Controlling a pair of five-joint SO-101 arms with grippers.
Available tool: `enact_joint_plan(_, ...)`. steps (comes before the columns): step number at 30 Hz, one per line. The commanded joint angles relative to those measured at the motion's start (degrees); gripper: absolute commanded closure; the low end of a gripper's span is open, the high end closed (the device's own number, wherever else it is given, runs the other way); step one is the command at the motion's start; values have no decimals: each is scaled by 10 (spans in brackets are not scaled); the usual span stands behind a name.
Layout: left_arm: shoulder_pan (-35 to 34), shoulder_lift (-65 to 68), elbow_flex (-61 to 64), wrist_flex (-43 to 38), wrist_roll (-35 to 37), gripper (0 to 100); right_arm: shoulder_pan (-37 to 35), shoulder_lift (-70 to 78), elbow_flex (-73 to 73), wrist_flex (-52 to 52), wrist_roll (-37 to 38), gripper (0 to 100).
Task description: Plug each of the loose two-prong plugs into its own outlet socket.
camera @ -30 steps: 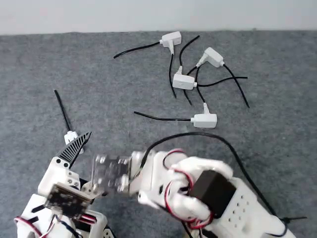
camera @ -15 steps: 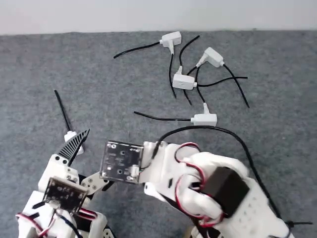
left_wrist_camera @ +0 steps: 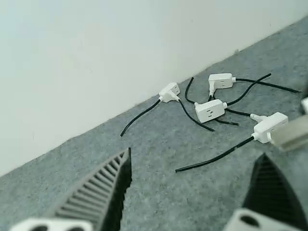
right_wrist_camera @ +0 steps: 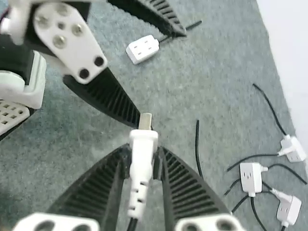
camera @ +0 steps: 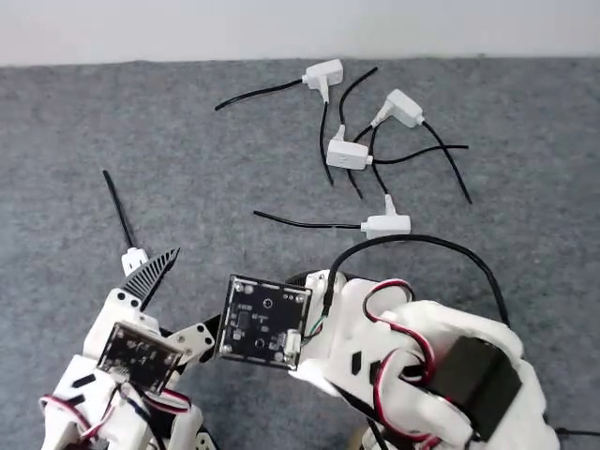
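On the grey felt worktop (camera: 75, 141), a small white outlet socket (camera: 134, 258) with a thin black cord (camera: 117, 202) lies just beside the left end effector (left_wrist_camera: 195, 159). Its black ribbed fingers (left_wrist_camera: 103, 187) stand wide apart, gripping nothing. The right end effector (right_wrist_camera: 143, 150) clamps a white two-prong plug (right_wrist_camera: 143, 144), with the prongs pointing toward the left arm's finger. Farther right, nearer the pale wall (camera: 281, 28), four white connectors (camera: 349, 155) with black cords lie in a loose cluster.

Robotics lab or hobby test bench, grey felt-covered counter (camera: 75, 122) set against a bare pale wall (camera: 281, 28), white plastic robot arm (camera: 441, 323) with an uncovered circuit board (camera: 265, 321)
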Motion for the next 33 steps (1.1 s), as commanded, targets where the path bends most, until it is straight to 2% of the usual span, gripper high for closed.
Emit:
enact_joint_plan(1, -3, 2, -5, -7, -3, 613, 5, -2, -13, 5, -10, 991)
enact_joint_plan(6, -98, 2, -52, -21, -2, 613, 5, -5, 47, -13, -10, 991)
enact_joint_plan(9, -120, 2, -110, 4, -2, 613, 5, -7, 90, -47, -10, 991)
enact_joint_plan(14, -114, 2, -139, 43, -1, 613, 3, -7, 106, -77, -25, 991)
enact_joint_plan(21, -40, 1, -115, 50, 0, 613, 3, -7, 105, -88, -27, 991)
enact_joint_plan(33, -36, 1, -56, 18, 18, 613, 2, -4, 54, -73, -29, 991)
